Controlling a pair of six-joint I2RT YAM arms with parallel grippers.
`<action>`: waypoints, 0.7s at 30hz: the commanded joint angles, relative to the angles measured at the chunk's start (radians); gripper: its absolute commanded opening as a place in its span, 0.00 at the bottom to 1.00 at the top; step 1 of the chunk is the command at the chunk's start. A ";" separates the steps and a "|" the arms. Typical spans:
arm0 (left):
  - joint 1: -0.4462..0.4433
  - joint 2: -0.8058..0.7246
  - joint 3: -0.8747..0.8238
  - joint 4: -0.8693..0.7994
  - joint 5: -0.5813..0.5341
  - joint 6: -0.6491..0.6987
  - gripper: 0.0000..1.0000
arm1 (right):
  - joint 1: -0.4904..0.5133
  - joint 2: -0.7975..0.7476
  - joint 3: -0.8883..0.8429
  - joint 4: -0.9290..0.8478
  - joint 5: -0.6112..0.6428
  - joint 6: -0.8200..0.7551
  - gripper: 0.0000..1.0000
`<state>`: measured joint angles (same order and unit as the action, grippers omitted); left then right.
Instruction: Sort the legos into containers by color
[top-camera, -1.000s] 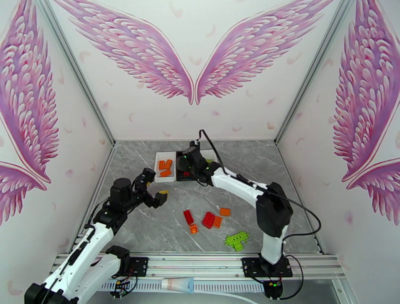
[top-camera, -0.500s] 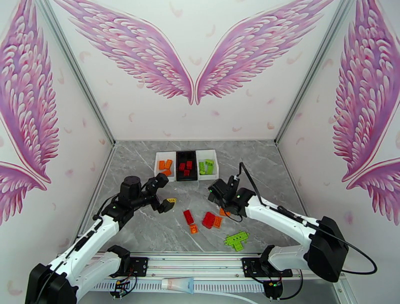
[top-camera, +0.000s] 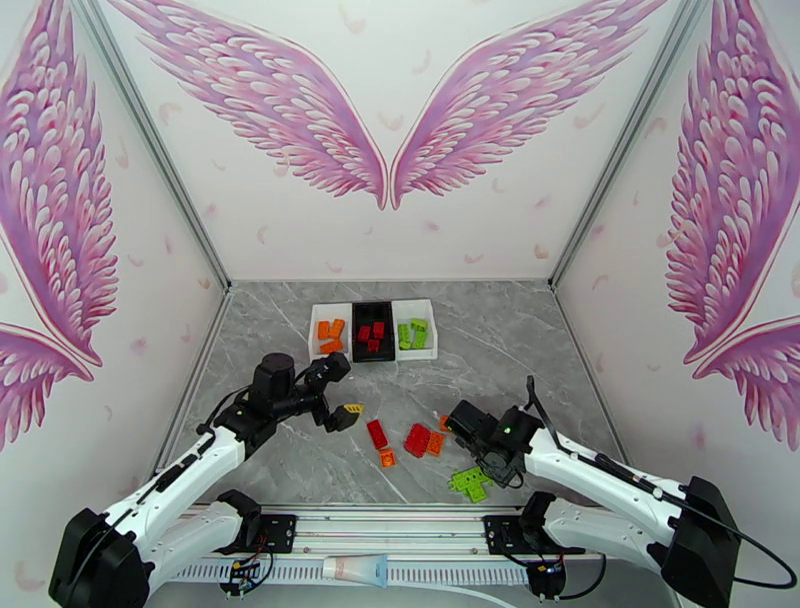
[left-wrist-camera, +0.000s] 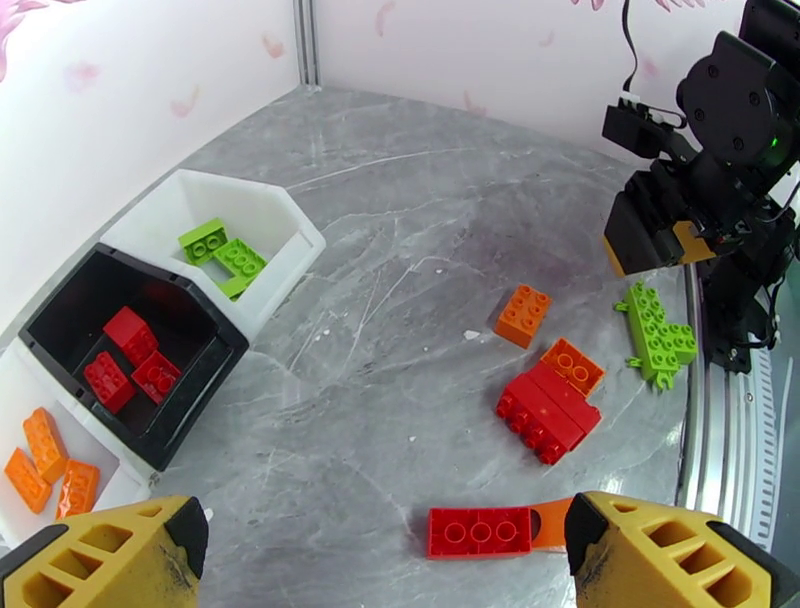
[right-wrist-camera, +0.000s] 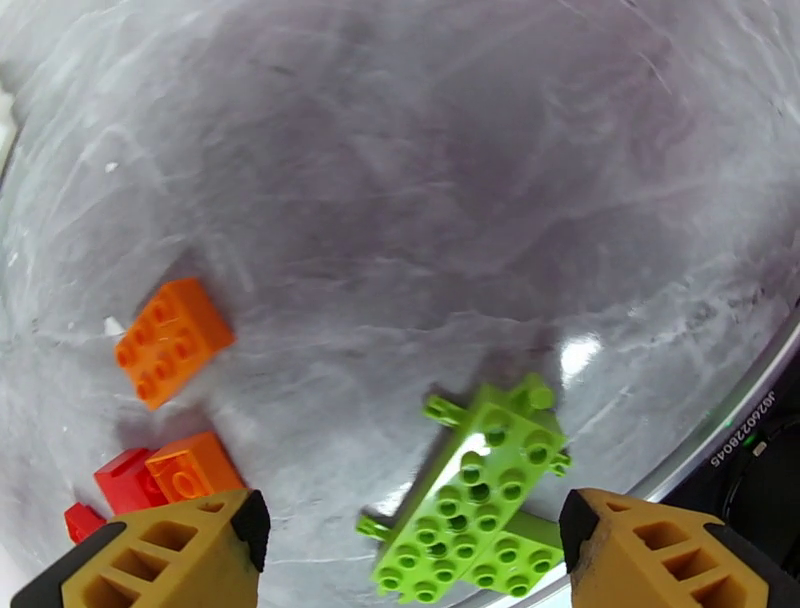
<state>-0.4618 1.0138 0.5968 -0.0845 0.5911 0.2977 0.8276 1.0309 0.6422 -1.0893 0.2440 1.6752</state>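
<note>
- Right gripper (right-wrist-camera: 412, 560): jaws wide, empty, poised over the green lego (right-wrist-camera: 480, 490) at lower centre of its wrist view; judged lined up for a pick.
- Left gripper (left-wrist-camera: 385, 560): fully spread, empty, above the red plate (left-wrist-camera: 478, 530) at bottom centre.
- Containers (top-camera: 431, 330), upper centre of top view: orange, red and green already separated; other legos (top-camera: 418, 440) lie loose mid-table.
- Writing: a serial string on a black part (right-wrist-camera: 745, 470), lower right, not reliably legible.

An overhead camera looks down from behind; both nearer wrist cameras share the green lego (left-wrist-camera: 657, 335).
</note>
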 joint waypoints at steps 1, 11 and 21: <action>-0.017 0.017 0.044 -0.012 0.062 0.049 0.99 | 0.003 -0.053 -0.070 -0.004 -0.054 0.110 0.79; -0.059 0.050 0.051 -0.025 0.117 0.074 0.99 | 0.002 -0.155 -0.191 0.131 -0.066 0.160 0.62; -0.069 0.082 0.045 0.002 0.117 0.060 0.99 | -0.026 -0.111 -0.195 0.220 -0.086 0.096 0.58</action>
<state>-0.5251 1.0828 0.6125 -0.0948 0.6914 0.3588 0.8158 0.9073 0.4633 -0.9195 0.1745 1.7973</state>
